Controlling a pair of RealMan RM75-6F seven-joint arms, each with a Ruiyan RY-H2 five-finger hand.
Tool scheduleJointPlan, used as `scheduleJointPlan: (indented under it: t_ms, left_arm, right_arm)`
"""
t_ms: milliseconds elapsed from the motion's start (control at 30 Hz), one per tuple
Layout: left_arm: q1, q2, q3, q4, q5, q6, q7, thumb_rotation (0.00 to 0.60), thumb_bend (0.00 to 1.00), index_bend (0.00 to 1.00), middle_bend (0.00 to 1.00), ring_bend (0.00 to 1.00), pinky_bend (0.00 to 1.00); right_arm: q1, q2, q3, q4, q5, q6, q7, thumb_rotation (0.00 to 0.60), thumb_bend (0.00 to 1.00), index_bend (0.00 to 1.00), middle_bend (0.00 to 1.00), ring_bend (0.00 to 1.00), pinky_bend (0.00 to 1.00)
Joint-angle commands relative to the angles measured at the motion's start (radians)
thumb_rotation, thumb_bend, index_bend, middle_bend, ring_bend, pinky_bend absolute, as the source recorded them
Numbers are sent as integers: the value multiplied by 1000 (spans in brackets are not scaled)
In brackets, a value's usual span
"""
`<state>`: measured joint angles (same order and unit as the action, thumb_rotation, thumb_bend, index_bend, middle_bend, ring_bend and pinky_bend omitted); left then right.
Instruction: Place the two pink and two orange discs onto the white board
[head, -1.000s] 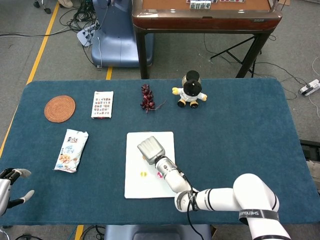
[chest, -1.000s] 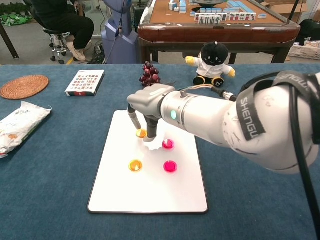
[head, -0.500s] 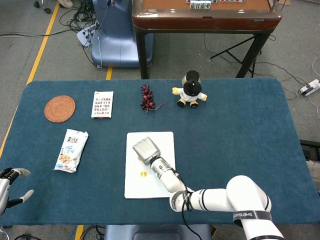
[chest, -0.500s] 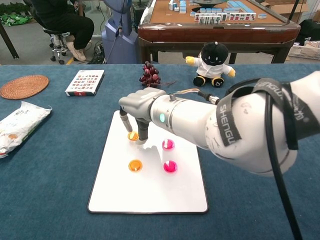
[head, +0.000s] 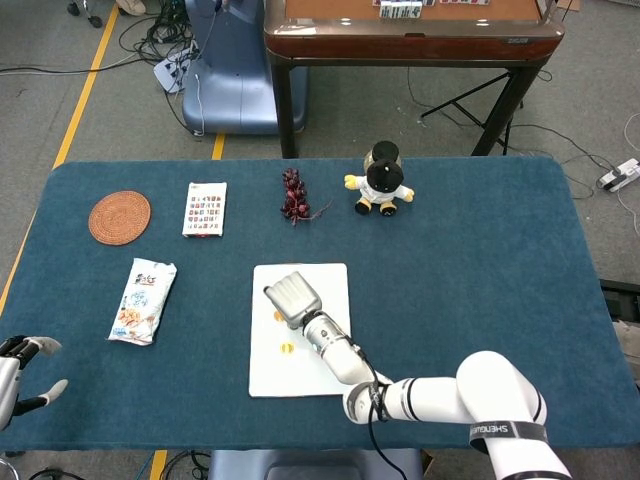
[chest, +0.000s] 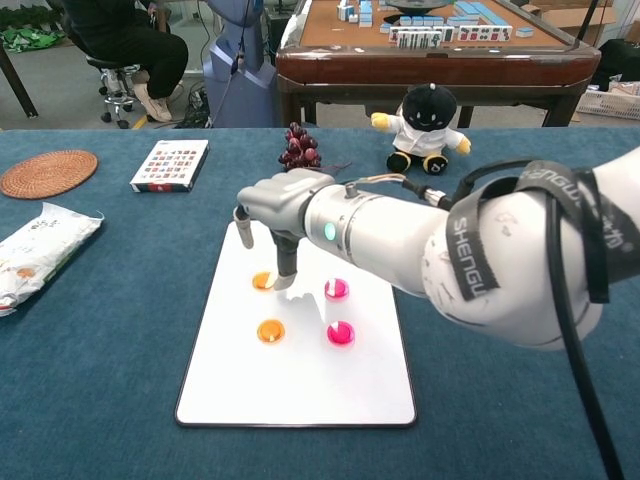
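The right robot hand (chest: 278, 215) hovers over the white board (chest: 300, 380), fingers pointing down and apart, holding nothing. Just below its fingertips lies an orange disc (chest: 262, 281). Another orange disc (chest: 270, 330) and two pink discs (chest: 336, 289) (chest: 340, 334) also rest on the board. The left robot hand (head: 20, 365) hovers spread at the surface's (head: 480, 260) edge.

Looks like a robot lab or test room, not a home. Grey floor with yellow tape lines (head: 85, 85) at upper left, loose cables (head: 150, 40) beside a blue machine base (head: 235, 80). Mahjong table (head: 410, 35) at top centre, tripod legs (head: 480, 110) under it. Blue-covered worktop (head: 480, 260) across mid-frame. Seated person on a wheeled chair (chest: 125, 50), upper left of the chest view.
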<state>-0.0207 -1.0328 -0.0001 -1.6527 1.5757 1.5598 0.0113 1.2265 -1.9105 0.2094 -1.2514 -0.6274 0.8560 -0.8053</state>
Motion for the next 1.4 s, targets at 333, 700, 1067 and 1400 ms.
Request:
scheduleJointPlan:
  t_ms: [333, 700, 1067, 1400]
  left_arm:
    - [-7, -14, -5, 13, -1, -4, 6, 600, 165, 500, 471, 343, 486]
    - [-22, -51, -7, 54, 31, 0, -29, 600, 164, 448, 471, 344, 486]
    - [-35, -76, 8, 58, 50, -22, 6, 600, 165, 359, 471, 344, 486]
    - [-46, -97, 12, 70, 45, -45, 31, 600, 164, 321, 471, 344, 486]
  right_arm:
    - [-131, 300, -114, -381, -42, 224, -102, 600, 140, 345, 988, 986, 1000]
    - [-379, 587, -305, -551, -384, 418, 86, 600, 174, 397, 815, 858, 989]
    - [-685, 667, -419, -451, -703, 717, 312, 600, 174, 407, 673, 701, 807]
    - [-889, 639, -397, -290, -746, 838, 455, 600, 174, 527, 638, 604, 615]
